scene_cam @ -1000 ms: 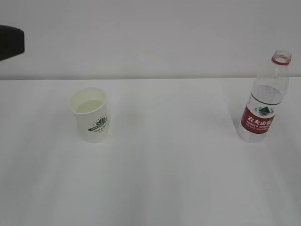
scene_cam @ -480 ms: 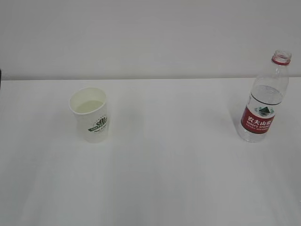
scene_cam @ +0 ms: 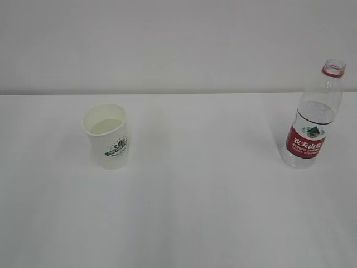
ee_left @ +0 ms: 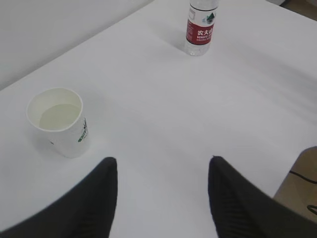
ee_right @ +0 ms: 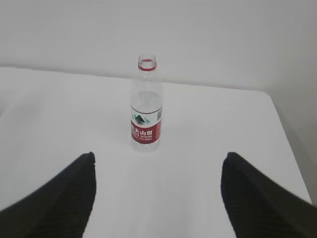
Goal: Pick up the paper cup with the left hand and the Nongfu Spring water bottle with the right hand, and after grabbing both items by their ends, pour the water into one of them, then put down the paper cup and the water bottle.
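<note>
- A white table [scene_cam: 195, 212] fills the exterior view, with a plain pale wall behind it.
- The paper cup [scene_cam: 107, 135] stands upright on the left side of the table, its green-and-black logo facing the viewer. Nothing touches it.
- Inside the cup, the water [scene_cam: 105, 125] looks pale yellowish-green against the cream lining.
- The Nongfu Spring water bottle [scene_cam: 313, 119] stands upright at the far right, well apart from the cup. It is uncapped, with a red neck ring and a red label.
- Neither arm appears in the exterior view.
- In the left wrist view, the left hand [ee_left: 162, 173] hovers near the cup [ee_left: 59, 120], its two black fingers [ee_left: 96, 198] spread apart and holding nothing.
- In the right wrist view, the right hand [ee_right: 157, 171] faces the bottle [ee_right: 146, 105] from a distance, its fingers [ee_right: 250, 196] spread wide and empty.
</note>
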`<state>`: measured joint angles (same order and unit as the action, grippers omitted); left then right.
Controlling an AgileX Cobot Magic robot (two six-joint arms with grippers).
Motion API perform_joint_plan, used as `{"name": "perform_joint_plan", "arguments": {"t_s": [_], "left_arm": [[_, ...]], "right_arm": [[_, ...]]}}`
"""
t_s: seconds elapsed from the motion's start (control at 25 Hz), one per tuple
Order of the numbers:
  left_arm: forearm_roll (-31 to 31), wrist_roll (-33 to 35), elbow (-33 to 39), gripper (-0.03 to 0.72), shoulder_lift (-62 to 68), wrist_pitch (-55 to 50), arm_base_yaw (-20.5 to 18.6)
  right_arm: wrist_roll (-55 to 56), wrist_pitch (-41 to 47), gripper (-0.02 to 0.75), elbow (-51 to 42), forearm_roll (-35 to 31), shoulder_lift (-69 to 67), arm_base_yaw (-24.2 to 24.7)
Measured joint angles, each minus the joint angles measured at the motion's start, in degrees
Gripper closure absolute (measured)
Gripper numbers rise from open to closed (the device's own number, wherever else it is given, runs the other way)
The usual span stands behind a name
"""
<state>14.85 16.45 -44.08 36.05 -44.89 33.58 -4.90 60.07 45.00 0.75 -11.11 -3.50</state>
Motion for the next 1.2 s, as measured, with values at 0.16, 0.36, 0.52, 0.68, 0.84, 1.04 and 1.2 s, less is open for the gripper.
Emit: {"name": "perform_joint_plan", "arguments": {"t_s": [0.16,0.36,0.52,0.68,0.84,1.04,1.2], "left_arm": [[0.0,0.0,0.0,0.281,-3.9,-2.7,0.0],[0.0,0.0,0.0,0.286,-7.5,-5.9,0.0],[0.1,0.0,1.7,0.291,-9.9,-7.1,0.0],[0.2,-2.2,4.0,0.293,-12.0,-8.2,0.0],[0.2,-5.3,5.9,0.297,-14.0,-8.4,0.0],[-2.0,-8.6,7.6,0.306,-15.2,-10.4,0.0],[-6.4,-12.6,8.1,0.309,-15.7,-12.6,0.0]], "right_arm": [[-1.6,4.0,0.148,0.0,-0.1,2.0,0.0],[-3.6,9.7,0.148,0.0,-0.1,3.4,0.0],[-4.0,12.7,0.148,0.0,-0.2,4.8,0.0],[-4.1,12.8,0.148,0.0,-0.2,5.1,0.0],[-4.1,13.0,0.148,0.0,-0.8,5.2,0.0],[-4.0,13.0,0.148,0.0,-1.2,5.3,0.0],[-3.7,13.0,0.148,0.0,-1.2,5.3,0.0]]}}
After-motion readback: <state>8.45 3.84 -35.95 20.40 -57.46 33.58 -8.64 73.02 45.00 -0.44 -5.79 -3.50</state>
